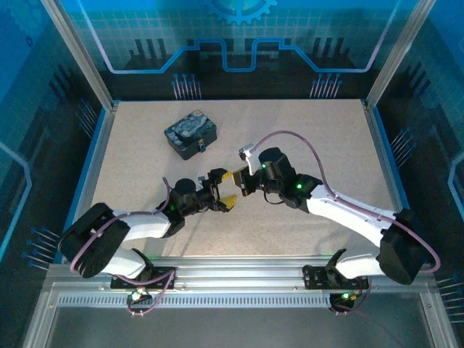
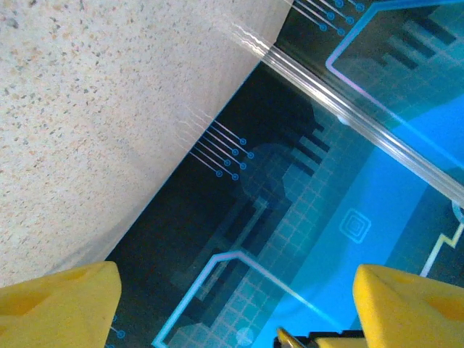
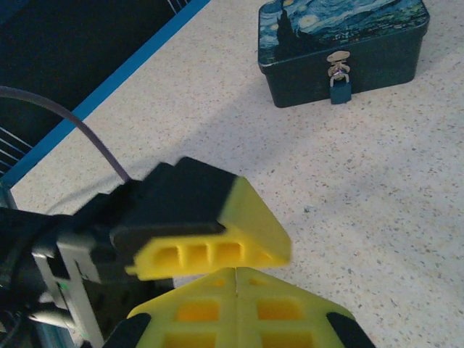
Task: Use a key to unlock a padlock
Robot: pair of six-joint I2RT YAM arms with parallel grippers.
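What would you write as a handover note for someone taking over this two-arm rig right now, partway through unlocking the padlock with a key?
The left pincer is open, fingers wide apart.
The right pincer is shut, its tips close beside a left finger.
The padlock hangs from the clasp on the front of the tin, toward the far side of the table, apart from both pincers.
The key is too small to make out; check the right pincer's tips.
Done: nothing at the lock; it looks closed.
Left: find the key, bring it to the padlock, insert it, turn it.
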